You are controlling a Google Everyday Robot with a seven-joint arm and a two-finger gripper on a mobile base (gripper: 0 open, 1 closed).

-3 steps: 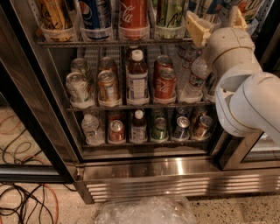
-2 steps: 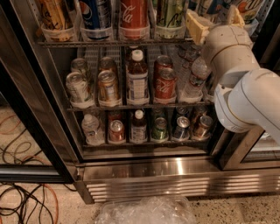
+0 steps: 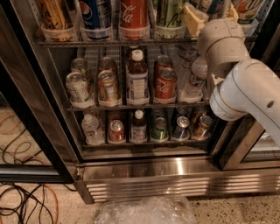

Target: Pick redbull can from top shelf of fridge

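Note:
The fridge (image 3: 175, 183) stands open in front of me with wire racks of drinks. The top shelf (image 3: 109, 43) runs along the top of the view, with cans in clear cup holders. My gripper (image 3: 213, 15) is at the shelf's right end, at the top right. Its two yellowish fingers (image 3: 194, 18) stand apart on either side of a slim blue and silver can, the redbull can (image 3: 213, 7). Only the can's lower part shows. I cannot tell whether the fingers touch it.
On the top shelf, a yellow can (image 3: 54, 15), a Pepsi can (image 3: 95, 13), a Coca-Cola can (image 3: 133, 15) and a green can (image 3: 168, 15) stand left of the gripper. My white arm (image 3: 249, 92) covers the racks' right side. Cables (image 3: 22, 201) and a plastic bag (image 3: 144, 210) lie on the floor.
The gripper and wrist have moved further in toward the top shelf. The cans have not moved.

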